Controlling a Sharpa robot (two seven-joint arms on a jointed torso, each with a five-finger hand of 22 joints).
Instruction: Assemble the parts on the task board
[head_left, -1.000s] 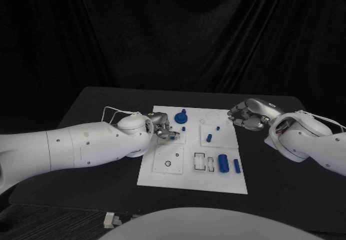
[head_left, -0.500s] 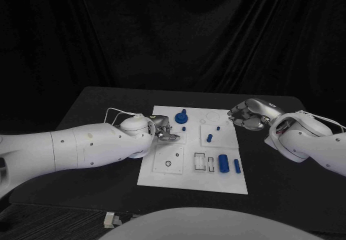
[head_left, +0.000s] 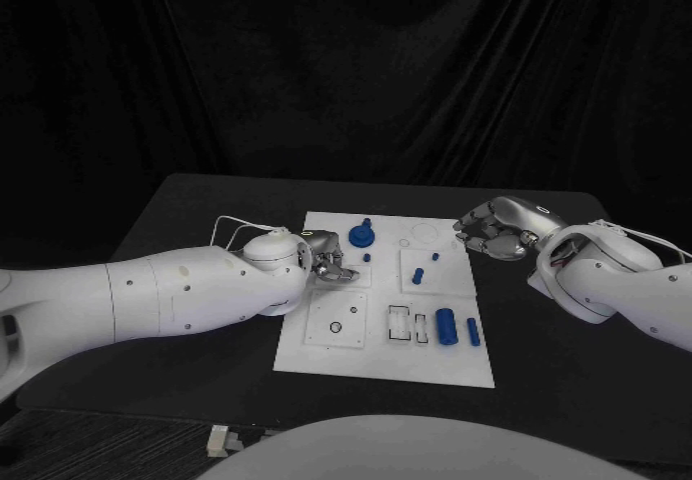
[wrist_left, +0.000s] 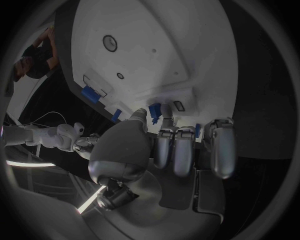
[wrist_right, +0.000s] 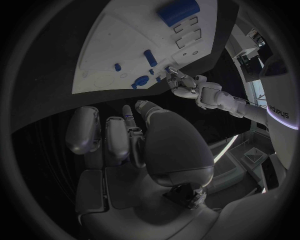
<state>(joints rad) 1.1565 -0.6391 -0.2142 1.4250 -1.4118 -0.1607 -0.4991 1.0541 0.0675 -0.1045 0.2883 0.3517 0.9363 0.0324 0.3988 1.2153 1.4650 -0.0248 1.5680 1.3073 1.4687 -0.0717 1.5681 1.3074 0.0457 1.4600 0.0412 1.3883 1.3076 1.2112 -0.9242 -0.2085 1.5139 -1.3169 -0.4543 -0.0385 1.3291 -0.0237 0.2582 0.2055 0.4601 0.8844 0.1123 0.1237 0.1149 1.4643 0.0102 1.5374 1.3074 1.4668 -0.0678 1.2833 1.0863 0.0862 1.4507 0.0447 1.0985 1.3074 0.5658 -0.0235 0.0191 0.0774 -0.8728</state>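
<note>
Pinching a small blue part (wrist_left: 154, 111), left hand (head_left: 326, 262) fingers (wrist_left: 164, 142) close; right hand (head_left: 498, 228) curled, empty.

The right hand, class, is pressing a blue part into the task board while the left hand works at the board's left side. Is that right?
Not quite. In the head view the right hand hangs beside the task board, off its right edge, fingers curled in on nothing. The left hand does work at the board's left side.

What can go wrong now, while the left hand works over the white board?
1. The left hand sits close to the blue knob and a small peg; it may knock them.
2. Pushing may shift the task board.
3. The right hand hovers beside the board edge, not steadying it.
</note>
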